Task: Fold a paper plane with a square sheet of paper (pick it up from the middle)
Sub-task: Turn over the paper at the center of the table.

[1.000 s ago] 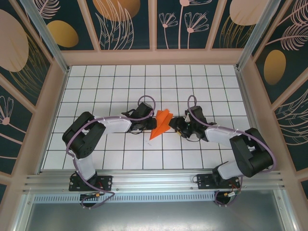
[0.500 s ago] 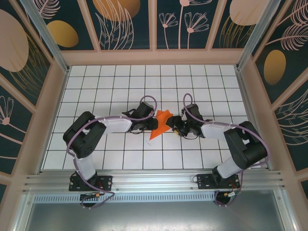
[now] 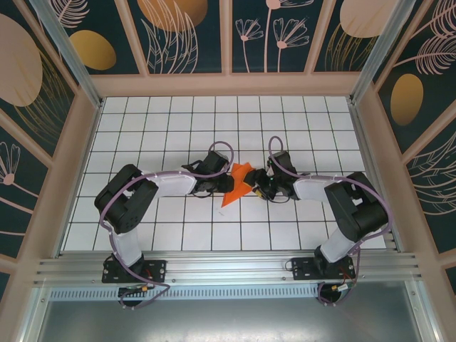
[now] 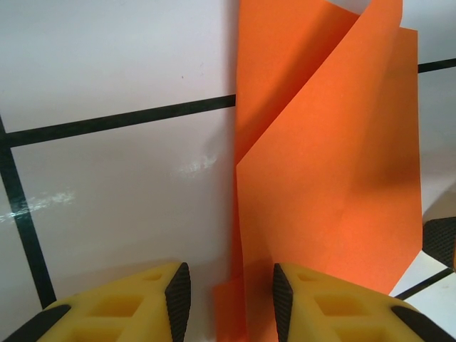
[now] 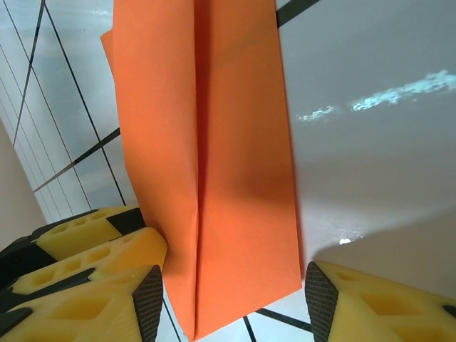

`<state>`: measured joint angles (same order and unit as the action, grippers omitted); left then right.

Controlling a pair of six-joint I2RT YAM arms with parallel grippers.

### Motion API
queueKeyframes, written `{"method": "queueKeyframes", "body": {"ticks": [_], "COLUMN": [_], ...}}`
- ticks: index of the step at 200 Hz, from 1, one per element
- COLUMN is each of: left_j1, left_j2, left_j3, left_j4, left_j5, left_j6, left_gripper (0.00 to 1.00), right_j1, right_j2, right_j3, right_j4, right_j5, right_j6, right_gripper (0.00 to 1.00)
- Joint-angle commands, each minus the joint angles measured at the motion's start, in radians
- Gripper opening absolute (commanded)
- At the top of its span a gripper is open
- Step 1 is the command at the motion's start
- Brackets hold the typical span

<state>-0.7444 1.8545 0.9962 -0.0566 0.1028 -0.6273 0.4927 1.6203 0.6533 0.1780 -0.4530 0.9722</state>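
The paper plane (image 3: 238, 187) is a bright orange folded dart lying on the white grid table (image 3: 178, 128) between the two arms, its point toward the near left. My left gripper (image 3: 227, 184) is at its left side. In the left wrist view this gripper (image 4: 226, 299) is open, with a folded edge of the paper (image 4: 328, 178) standing in the gap between the pads, not pinched. My right gripper (image 3: 256, 187) is at the paper's right side. It (image 5: 235, 303) is partly open, its pads straddling the end of the creased paper (image 5: 214, 164).
The left gripper's yellow fingers (image 5: 92, 239) sit close beside the paper in the right wrist view. Wooden walls (image 3: 228, 84) fence the table, and a metal rail (image 3: 228, 267) runs along the near edge by the arm bases.
The right arm has swung left, bringing its open gripper up to the paper's right side. The left gripper has stayed at the paper's left edge.
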Motion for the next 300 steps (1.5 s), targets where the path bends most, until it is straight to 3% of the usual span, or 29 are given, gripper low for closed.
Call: {"method": "queueKeyframes", "body": {"ticks": [1,159,248,300], "left_j1": [-0.044,-0.044,-0.045,-0.044], "left_j2": [0.1,0.1,0.076,0.071], "left_j3": [-0.03,-0.056,-0.103,-0.108], "left_j4": [-0.081,-0.03,0.073,0.087], "left_j5": [0.127,0.152,0.251,0.273], "left_j6": [0.008,-0.022,-0.074,-0.077], "left_gripper": [0.39,0.33,0.31,0.3], "right_j1": [0.009,0.007,0.006,0.014], "right_j2": [0.018,0.077,0.095,0.17], "right_j3": [0.036,0.057,0.048,0.111], "right_j4": [0.022,0.095,0.181,0.174], "right_j5": [-0.012,-0.058,-0.128,-0.139], "right_j6": [0.012,-0.01,-0.041,-0.114], "right_gripper": [0.58,0.58,0.58,0.48]}}
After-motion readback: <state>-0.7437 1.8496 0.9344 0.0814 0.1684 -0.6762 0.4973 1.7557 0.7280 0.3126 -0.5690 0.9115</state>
